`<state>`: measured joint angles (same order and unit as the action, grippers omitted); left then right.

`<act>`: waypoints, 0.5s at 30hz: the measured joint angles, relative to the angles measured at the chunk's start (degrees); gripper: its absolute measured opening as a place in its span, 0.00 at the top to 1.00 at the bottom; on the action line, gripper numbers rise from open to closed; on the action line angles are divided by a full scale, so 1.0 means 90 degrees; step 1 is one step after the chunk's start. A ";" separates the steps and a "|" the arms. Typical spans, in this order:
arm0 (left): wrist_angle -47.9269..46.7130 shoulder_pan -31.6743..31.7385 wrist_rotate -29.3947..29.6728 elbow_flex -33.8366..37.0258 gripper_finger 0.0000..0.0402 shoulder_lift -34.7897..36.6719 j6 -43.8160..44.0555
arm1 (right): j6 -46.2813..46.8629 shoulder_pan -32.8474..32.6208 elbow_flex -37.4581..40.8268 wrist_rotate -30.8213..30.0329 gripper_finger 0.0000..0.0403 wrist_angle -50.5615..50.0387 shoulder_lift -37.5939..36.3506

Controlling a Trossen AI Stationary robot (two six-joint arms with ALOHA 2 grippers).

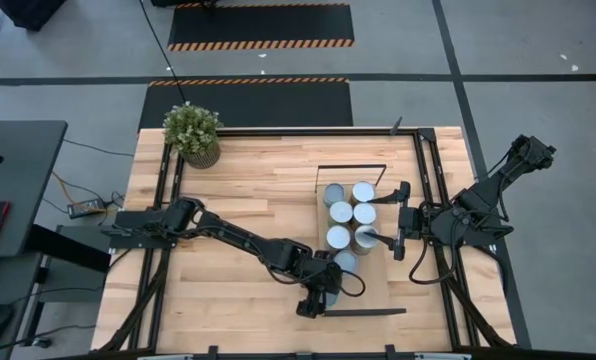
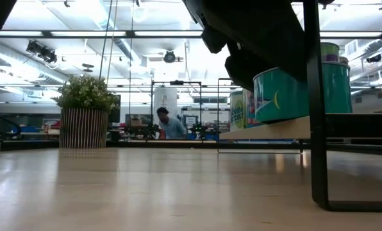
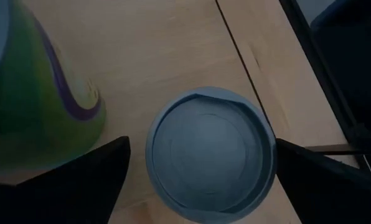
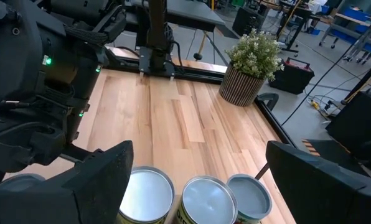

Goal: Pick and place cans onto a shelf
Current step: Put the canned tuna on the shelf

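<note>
Several cans stand in a cluster (image 1: 350,215) on the light-wood shelf (image 1: 373,290). In the low view they stand on the shelf board (image 2: 268,128). My left gripper (image 1: 323,290) is open over the shelf's near end. Its fingers stand on either side of a can with a blue-grey top (image 3: 210,155), and I cannot tell whether they touch it. A can with a green and purple label (image 3: 36,93) stands beside it. My right gripper (image 1: 400,218) is open and empty at the cluster's right side, over three silvery can tops (image 4: 207,199).
A potted plant (image 1: 192,132) stands at the table's far left corner. The shelf's thin black end frames (image 1: 363,312) rise at its near and far ends. Black rails (image 1: 433,200) run along the table's sides. A person (image 2: 172,127) shows in the room behind.
</note>
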<state>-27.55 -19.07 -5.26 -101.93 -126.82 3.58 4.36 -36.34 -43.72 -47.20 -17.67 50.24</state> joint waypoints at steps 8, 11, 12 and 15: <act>0.0163 0.0032 0.0009 0.0000 0.02 0.0000 0.0011 | 0.0022 0.0001 0.0000 0.0001 0.07 0.0000 0.0000; 0.0092 0.0029 0.0010 -0.0125 0.02 0.0000 0.0022 | 0.0022 0.0001 0.0000 0.0002 0.07 0.0000 0.0000; 0.0082 0.0032 0.0007 -0.0160 0.02 0.0003 0.0024 | 0.0022 0.0000 0.0000 0.0002 0.07 0.0000 0.0000; -0.0269 0.0024 0.0007 -0.0328 0.02 0.0005 0.0021 | 0.0022 0.0000 0.0000 0.0002 0.07 -0.0002 0.0000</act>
<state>-29.97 -18.85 -5.19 -104.88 -126.78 3.77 4.56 -36.34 -43.72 -47.18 -17.69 50.24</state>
